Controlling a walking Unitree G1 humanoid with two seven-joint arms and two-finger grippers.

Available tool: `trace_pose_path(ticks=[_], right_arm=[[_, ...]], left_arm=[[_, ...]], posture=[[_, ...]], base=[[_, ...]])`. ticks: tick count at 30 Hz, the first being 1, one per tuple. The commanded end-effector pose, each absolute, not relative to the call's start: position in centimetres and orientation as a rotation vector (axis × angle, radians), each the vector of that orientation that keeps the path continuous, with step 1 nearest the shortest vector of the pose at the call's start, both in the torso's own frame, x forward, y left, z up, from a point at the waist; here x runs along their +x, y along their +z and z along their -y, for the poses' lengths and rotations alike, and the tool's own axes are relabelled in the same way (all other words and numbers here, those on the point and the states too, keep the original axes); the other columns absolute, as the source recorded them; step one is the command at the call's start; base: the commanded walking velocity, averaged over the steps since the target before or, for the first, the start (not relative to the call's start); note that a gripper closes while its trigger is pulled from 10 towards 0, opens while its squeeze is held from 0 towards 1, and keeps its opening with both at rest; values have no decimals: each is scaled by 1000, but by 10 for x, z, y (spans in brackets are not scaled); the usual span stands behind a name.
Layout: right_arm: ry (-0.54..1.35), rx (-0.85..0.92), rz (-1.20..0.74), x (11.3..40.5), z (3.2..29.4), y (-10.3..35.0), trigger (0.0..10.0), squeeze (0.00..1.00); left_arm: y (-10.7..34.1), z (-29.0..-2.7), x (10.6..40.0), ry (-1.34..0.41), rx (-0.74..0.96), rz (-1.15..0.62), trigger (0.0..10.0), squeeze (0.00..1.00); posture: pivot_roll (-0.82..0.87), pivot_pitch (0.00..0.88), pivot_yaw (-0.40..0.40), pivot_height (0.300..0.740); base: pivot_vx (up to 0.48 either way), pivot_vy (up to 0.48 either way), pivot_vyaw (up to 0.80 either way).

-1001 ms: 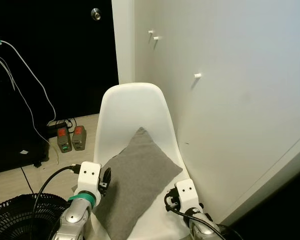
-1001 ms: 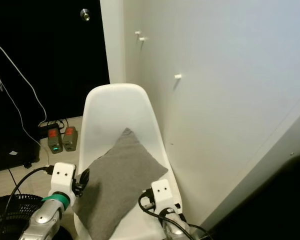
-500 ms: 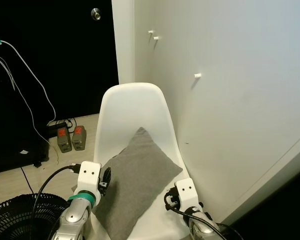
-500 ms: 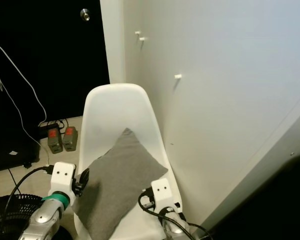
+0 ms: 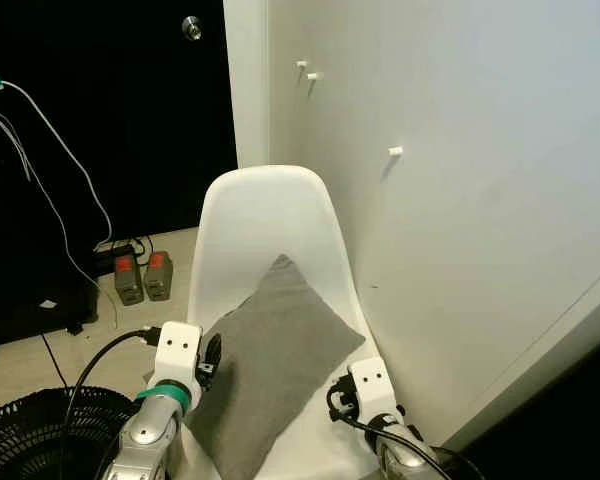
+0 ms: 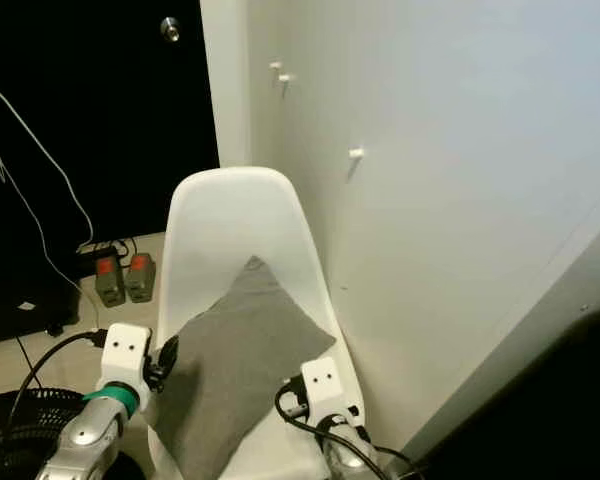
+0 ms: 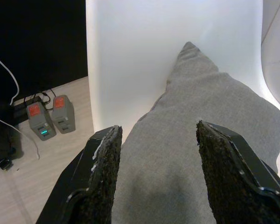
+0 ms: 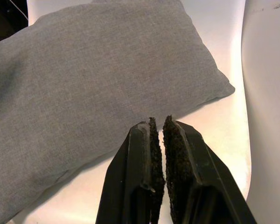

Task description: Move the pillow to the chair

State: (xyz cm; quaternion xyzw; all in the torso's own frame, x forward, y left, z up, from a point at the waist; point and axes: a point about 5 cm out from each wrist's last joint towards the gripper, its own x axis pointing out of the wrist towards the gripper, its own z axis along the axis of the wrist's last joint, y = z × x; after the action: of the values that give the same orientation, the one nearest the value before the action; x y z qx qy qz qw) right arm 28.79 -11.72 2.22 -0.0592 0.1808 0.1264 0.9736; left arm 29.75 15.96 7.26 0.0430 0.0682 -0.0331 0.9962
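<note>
A white moulded chair (image 5: 265, 225) stands against a white wall (image 5: 460, 200), beside a dark doorway with a round silver door knob (image 5: 192, 28). Small white pegs (image 5: 394, 152) stick out of the wall above the chair's back. The floor (image 5: 90, 345) is pale wood; two grey battery chargers with orange tops (image 5: 143, 277) sit on it near the chair's left side, with black and white cables (image 5: 55, 200) running down to them. A black plastic basket fills the lower left corner in the eye views.

The grey fabric pillow (image 5: 270, 375) lies on the chair's seat, turned cornerwise so one corner points up against the backrest and another reaches toward the wall side of the seat.

The left gripper (image 7: 156, 172) is at the pillow's left edge, over the seat's left rim. Its two black fingers (image 7: 100, 182) are spread wide apart, with the pillow's fabric showing in the gap between them; they grip nothing, and whether they touch the cloth is hard to tell.

The right gripper (image 8: 158, 135) sits low at the seat's front right. Its fingers are pressed nearly together with only a thin slit between them, holding nothing, and the tips lie just at the pillow's lower edge over bare white seat.
</note>
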Motion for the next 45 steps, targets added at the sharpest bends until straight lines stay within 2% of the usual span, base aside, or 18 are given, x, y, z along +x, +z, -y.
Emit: trace_pose_path(ticks=[1,18,22,27,45], right_arm=[[246,-105,-387,285,118,18,10000,0],[242,-102,-387,284,117,17,10000,0],[237,-97,-385,283,112,15,10000,0],[214,-76,-382,282,112,14,10000,0],[54,13,-238,294,136,33,10000,0]], left_arm=[[66,-162,294,-60,90,-164,10000,0],[65,-161,294,-71,90,-171,10000,0],[63,-167,294,-60,97,-183,10000,0],[61,-169,293,-52,95,-194,10000,0],[46,-192,275,93,85,-259,10000,0]], posture=[[-82,61,66,740],[-88,63,73,740],[-67,41,104,740],[-63,37,104,740],[-27,27,-5,740]], base=[[0,0,0],[0,0,0],[0,0,0],[0,0,0],[0,0,0]])
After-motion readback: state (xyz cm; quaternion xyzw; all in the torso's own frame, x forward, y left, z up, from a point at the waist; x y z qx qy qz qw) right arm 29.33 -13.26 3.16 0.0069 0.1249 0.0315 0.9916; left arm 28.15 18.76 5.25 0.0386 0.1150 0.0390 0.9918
